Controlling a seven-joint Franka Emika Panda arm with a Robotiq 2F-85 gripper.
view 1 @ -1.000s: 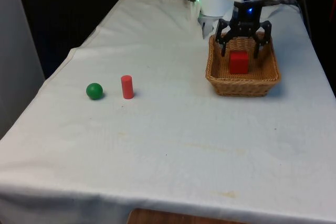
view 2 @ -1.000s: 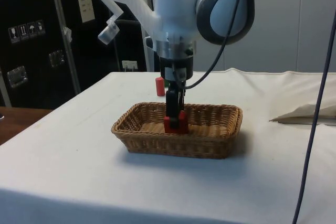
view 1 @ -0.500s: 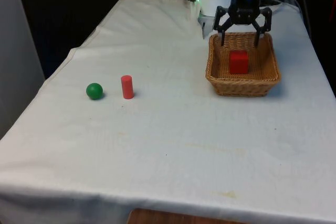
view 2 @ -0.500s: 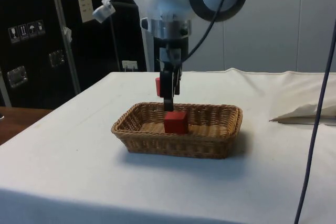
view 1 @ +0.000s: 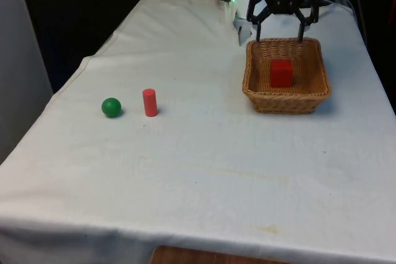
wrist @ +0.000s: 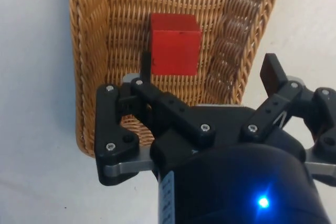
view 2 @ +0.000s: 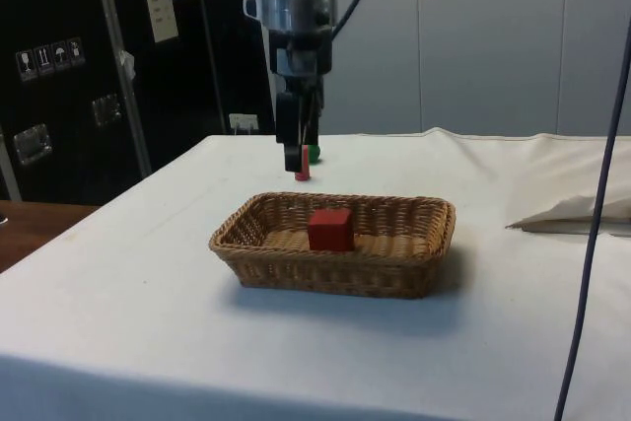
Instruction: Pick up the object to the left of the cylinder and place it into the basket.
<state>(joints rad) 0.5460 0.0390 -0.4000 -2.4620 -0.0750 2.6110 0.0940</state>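
No readable text; small symbol stickers and a pale paper notice on the dark cabinet, illegible.

A red cube sits flat inside the wicker basket. A red cylinder stands upright, green ball just beside it.

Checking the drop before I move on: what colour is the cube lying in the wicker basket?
Red. The cube shows best in the wrist view.

gripper risen above basket, cube released
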